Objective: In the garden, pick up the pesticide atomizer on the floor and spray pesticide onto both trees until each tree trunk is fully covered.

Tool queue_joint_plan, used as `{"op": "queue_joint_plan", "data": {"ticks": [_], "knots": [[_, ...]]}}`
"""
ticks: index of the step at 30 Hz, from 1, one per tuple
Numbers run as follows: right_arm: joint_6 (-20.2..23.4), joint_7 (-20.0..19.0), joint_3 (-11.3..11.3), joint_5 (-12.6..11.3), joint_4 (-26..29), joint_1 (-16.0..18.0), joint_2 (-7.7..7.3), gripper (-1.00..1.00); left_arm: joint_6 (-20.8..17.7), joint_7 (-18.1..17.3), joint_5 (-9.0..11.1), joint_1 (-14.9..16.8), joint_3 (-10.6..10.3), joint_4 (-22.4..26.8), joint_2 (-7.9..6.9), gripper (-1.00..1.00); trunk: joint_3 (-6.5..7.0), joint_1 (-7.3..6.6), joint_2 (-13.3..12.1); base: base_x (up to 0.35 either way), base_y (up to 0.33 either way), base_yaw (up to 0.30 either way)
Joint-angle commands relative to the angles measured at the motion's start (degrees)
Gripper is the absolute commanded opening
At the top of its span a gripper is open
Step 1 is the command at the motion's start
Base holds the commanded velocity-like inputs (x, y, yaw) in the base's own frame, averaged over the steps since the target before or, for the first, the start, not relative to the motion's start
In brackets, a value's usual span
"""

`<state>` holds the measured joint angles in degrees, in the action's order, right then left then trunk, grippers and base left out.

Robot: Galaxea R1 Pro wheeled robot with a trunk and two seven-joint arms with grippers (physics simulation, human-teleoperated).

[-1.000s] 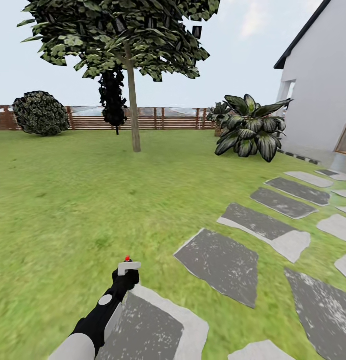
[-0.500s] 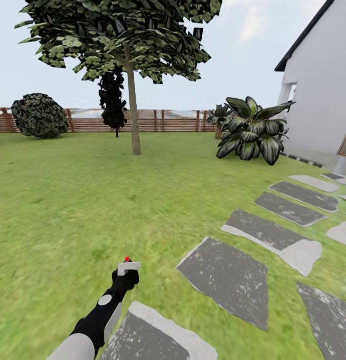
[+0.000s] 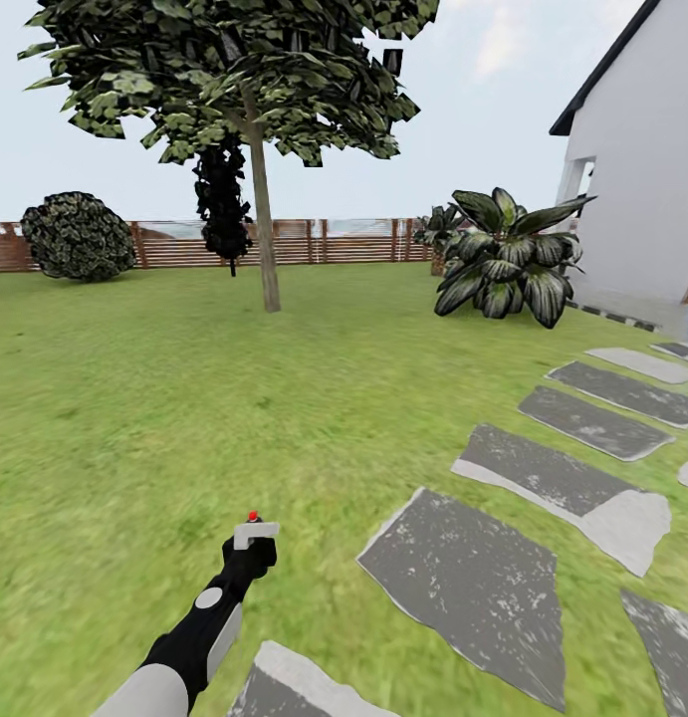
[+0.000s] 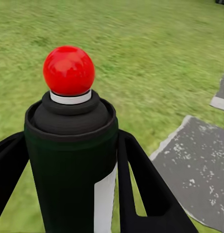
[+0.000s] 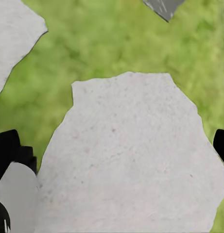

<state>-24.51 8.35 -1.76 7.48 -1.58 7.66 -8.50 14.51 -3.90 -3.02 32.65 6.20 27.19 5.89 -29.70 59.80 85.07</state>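
Note:
My left gripper (image 3: pixel 250 546) is shut on the pesticide atomizer (image 3: pixel 255 532), held upright low over the lawn at the lower left of the head view. Close up, the atomizer (image 4: pixel 70 160) is a dark cylinder with a pale strip and a red ball cap, and black fingers (image 4: pixel 141 184) hug both its sides. One tree stands far ahead across the grass, its bare trunk (image 3: pixel 265 234) rising to a blocky green crown (image 3: pixel 234 70). My right gripper (image 5: pixel 114 150) hangs open above a pale stepping stone (image 5: pixel 131 155), with nothing between its fingers.
Grey stepping stones (image 3: pixel 463 578) run from the bottom centre to the right. A large palm-like plant (image 3: pixel 503 261) and the white house (image 3: pixel 642 169) stand right. A slatted fence (image 3: pixel 324 242), a round bush (image 3: pixel 77 237) and a dark conifer (image 3: pixel 222 199) line the back.
The whole head view has shifted: stones slide down and right, and the tree sits slightly lower, so the camera has moved. The left arm keeps its pose with the atomizer.

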Motion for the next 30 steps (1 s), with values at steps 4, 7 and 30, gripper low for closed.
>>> {"op": "queue_joint_plan", "data": {"ticks": [4, 7, 30], "knots": [[-0.27, 0.52, -0.16, 0.57, 6.39, 0.07, 0.12, 1.0, 0.17, -0.41, -0.28, 0.05, 0.47, -0.03, 0.04, -1.0, -0.06, 0.03, 0.03, 0.35, 0.07, 0.0], [-0.33, 0.52, -0.17, 0.49, 15.63, 0.24, 1.09, 1.0, 0.17, -0.41, -0.25, 0.05, 0.43, -0.03, 0.05, -1.0, -0.06, 0.03, 0.03, 0.35, 0.071, 0.0], [-0.63, 0.87, 0.01, 0.48, 33.3, 2.88, 5.48, 1.0, 0.14, -0.41, -0.16, 0.05, 0.46, 0.02, 0.14, -1.0, -0.06, 0.03, 0.03, 0.35, 0.043, 0.0]]}}
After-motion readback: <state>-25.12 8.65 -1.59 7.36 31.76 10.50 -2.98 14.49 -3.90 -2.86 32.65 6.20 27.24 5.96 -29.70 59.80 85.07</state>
